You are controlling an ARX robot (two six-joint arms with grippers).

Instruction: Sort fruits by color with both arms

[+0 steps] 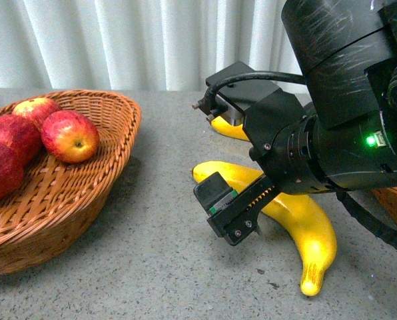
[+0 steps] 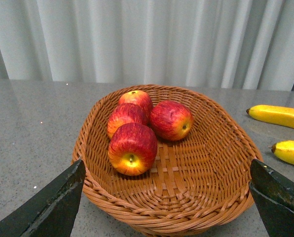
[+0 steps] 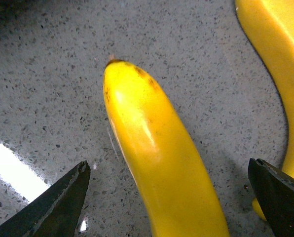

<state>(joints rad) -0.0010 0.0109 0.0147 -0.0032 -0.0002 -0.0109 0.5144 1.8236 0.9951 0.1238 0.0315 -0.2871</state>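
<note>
Woven wicker forms the basket [image 1: 118,127] toward the left side of the table [image 1: 158,220] in the front view, and four red apples [image 1: 70,137] lie bunched at its left end. On the bare speckled grey stone, to the right of the basket and well apart from it, the near banana [image 1: 308,230] lies with one tip pointing toward the table's near edge. The far banana [image 1: 226,128] shows behind the arm, closer to the curtained far edge. The right gripper [image 1: 233,212] hangs low over the near banana's other end. A sliver of what looks like a second wicker basket [image 1: 393,199] shows at the table's right side; what it holds is hidden. The left wrist view looks into the apple basket past the left gripper [image 2: 166,168], whose fingers [image 2: 53,202] are spread wide and carry nothing. The four apples sit touching one another, and both bananas lie on the stone beyond the rim. In the right wrist view the right gripper's jaws stand wide on either side of the near banana without touching it, with the far banana lying alongside. I judge the red half done, since no apple shows on the table. The yellow half is barely begun: both visible bananas are yet to be lifted into the other basket, likely the near one first.
</note>
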